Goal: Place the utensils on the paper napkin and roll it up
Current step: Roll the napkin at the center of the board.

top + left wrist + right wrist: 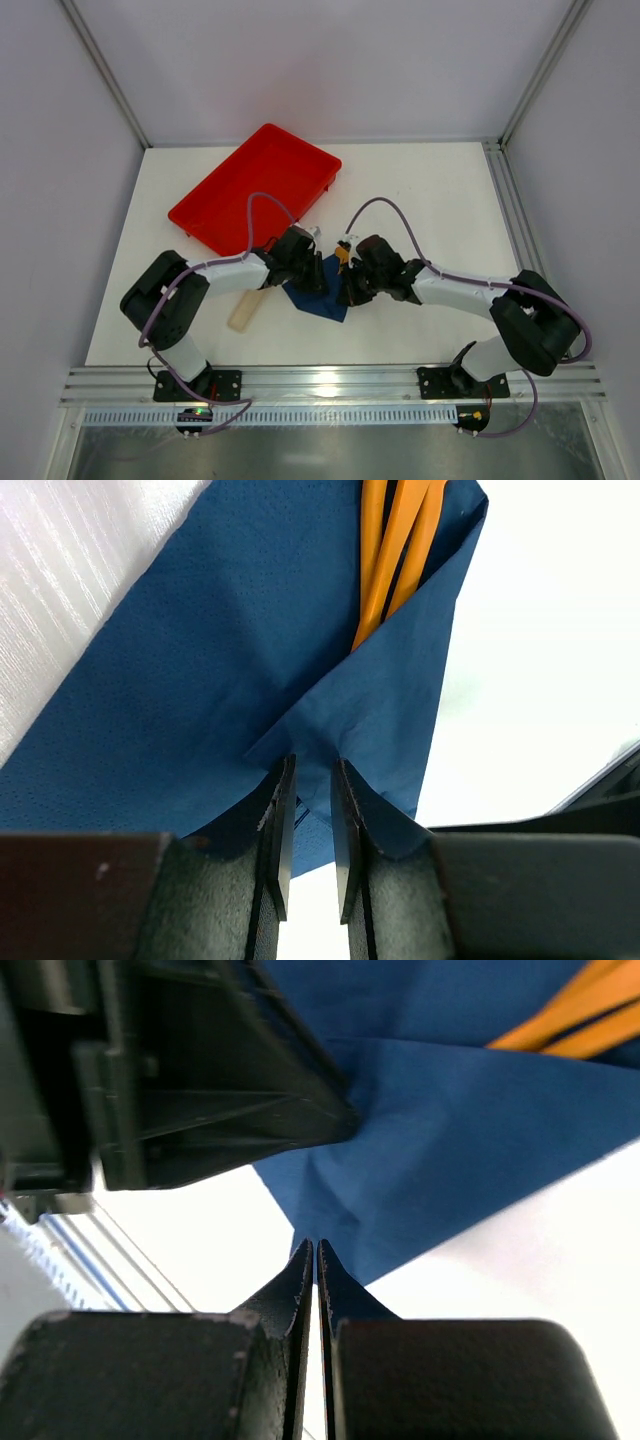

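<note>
In the overhead view, a white worktop (430, 200) carries a red rectangular plastic tray (255, 185), set at an angle towards the far left. Nearer the arms lies a thin dark navy-blue paper napkin (320, 295), with the slim orange plastic utensils (343, 256) showing at its far edge. The left gripper (318, 272) and the right gripper (352, 288) meet over the napkin from either side. A pale beige flat strip (245, 308) rests on the worktop to the left of the napkin, beside the left forearm. From here the jaws themselves cannot be made out.

In the left wrist view, the napkin fills most of the frame. One flap is folded across the lower ends of the utensils, whose orange handles lie close together and run out at the top. The left jaws stand narrow, with a slim gap between the fingers (280, 820). Their tips are at the corner of the folded flap, and blue paper shows behind the gap.

In the right wrist view, the right jaws are pressed together, with only a hairline between the fingers (295, 1285). Their tips sit at the napkin's near edge, and it cannot be told whether any paper is caught. The left gripper's dark body hangs over the napkin at the upper left. The orange utensils show at the upper right.
</note>
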Controlling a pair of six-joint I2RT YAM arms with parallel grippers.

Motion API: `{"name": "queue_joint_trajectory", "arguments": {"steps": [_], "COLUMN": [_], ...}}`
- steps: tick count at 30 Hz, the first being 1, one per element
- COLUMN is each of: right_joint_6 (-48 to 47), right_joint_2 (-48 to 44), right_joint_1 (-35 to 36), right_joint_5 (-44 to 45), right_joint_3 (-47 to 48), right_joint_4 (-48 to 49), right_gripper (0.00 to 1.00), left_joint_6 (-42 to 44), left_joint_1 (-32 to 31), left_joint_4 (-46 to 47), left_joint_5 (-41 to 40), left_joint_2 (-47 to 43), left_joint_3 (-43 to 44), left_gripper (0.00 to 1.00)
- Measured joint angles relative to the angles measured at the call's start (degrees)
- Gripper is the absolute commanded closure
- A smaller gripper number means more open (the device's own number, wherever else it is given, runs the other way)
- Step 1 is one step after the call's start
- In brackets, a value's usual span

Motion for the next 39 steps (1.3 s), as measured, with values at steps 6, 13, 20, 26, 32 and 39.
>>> {"name": "queue_joint_trajectory", "arguments": {"steps": [6, 13, 20, 26, 32, 39], "right_joint_6": [-0.35, -0.42, -0.2, -0.31, -0.74, -0.42], "right_joint_2": [1.16, 7.37, 7.76, 4.83, 3.74, 5.95], "right_joint_1": [0.0, 0.22, 0.33, 0.33, 0.33, 0.37], "right_joint_5": [-4.11, -8.15, -9.4, -9.44, -10.97, -12.85], "right_joint_3": [0.46, -0.79, -1.68, -1.68, -2.49, -5.29], "right_joint_4": [1.36, 4.24, 5.44, 3.89, 4.48, 5.6], "right_gripper": [0.95, 0.95, 0.96, 0.95, 0.96, 0.95], "left_joint_6": [0.0, 0.0, -0.02, -0.02, -0.04, -0.07], "left_joint_1": [0.0, 0.0, 0.0, 0.0, 0.0, 0.0], "left_joint_4": [0.04, 0.09, 0.13, 0.11, 0.13, 0.13], "left_joint_5": [-0.33, -0.7, -0.9, -0.92, -0.9, -0.92], "left_joint_2": [0.02, 0.11, 0.26, 0.26, 0.26, 0.28], "left_joint_3": [0.0, -0.17, -0.17, -0.17, -0.17, -0.17], "left_gripper": [0.76, 0.76, 0.76, 0.76, 0.76, 0.76]}}
